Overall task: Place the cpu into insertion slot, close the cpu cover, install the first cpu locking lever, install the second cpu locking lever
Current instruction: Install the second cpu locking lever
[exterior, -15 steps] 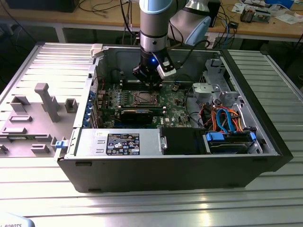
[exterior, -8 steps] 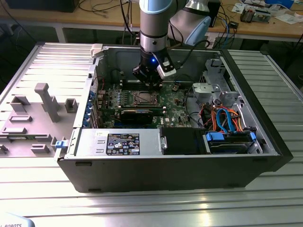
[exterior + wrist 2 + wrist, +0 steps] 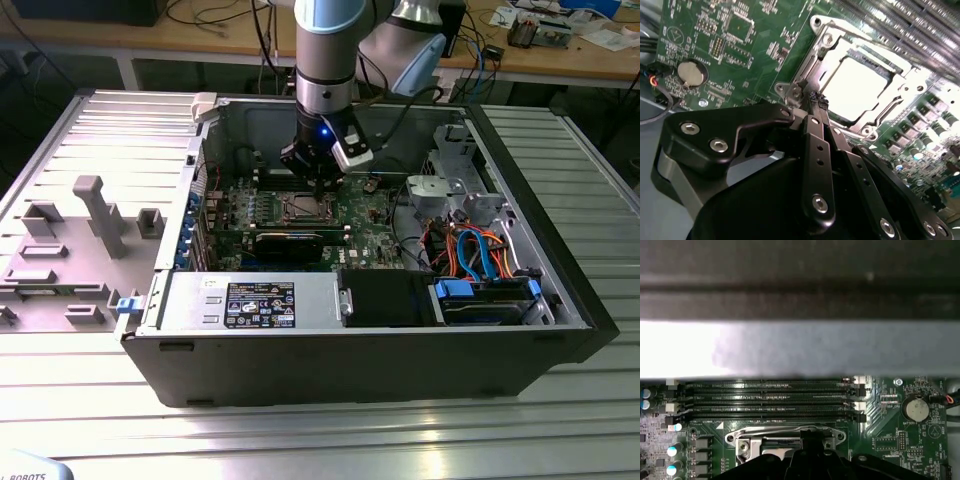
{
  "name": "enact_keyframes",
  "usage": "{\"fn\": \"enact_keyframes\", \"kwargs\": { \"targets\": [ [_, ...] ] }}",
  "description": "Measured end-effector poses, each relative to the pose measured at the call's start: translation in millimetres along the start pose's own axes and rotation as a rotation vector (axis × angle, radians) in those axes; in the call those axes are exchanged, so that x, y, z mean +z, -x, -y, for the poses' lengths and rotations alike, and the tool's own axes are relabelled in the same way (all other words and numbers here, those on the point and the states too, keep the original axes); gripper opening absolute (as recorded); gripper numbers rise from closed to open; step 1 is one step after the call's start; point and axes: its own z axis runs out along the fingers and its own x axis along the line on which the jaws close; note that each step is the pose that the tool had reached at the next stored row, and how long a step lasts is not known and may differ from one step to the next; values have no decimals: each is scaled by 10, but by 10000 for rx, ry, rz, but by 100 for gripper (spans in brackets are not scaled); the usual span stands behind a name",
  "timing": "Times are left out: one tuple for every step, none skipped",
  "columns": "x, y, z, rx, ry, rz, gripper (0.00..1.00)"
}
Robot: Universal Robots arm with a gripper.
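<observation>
Black gripper [image 3: 817,102] jaws were pressed together, tips at the edge of the cpu cover [image 3: 900,92], which lay shut over the cpu [image 3: 857,85] seated in the insertion slot [image 3: 303,208] on the green motherboard [image 3: 740,50].

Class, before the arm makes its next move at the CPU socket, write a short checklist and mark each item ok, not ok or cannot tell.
1. Cpu seated in the insertion slot: ok.
2. Cpu cover down around the chip: ok.
3. Gripper at the socket's edge, fingertips together: ok.
4. Locking levers latched: cannot tell.
5. Gripper holding a lever: cannot tell.
6. Memory slots beside the socket clear of the gripper: ok.
</observation>
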Motion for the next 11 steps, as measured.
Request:
{"fn": "enact_keyframes", "kwargs": {
  "targets": [
    [-1,0,14,0,0,0,11],
    [-2,0,30,-1,-1,0,11],
    [-2,0,43,-1,0,0,11],
    [-3,0,57,0,0,0,11],
    [-4,0,80,0,0,0,11],
    [-5,0,98,0,0,0,11],
    [-5,1,111,0,1,1,11],
    [-7,1,136,0,0,0,11],
    [-8,1,156,0,0,0,11],
    [-9,1,174,0,0,0,11],
    [-10,1,200,-1,0,0,11]
  ]
}}
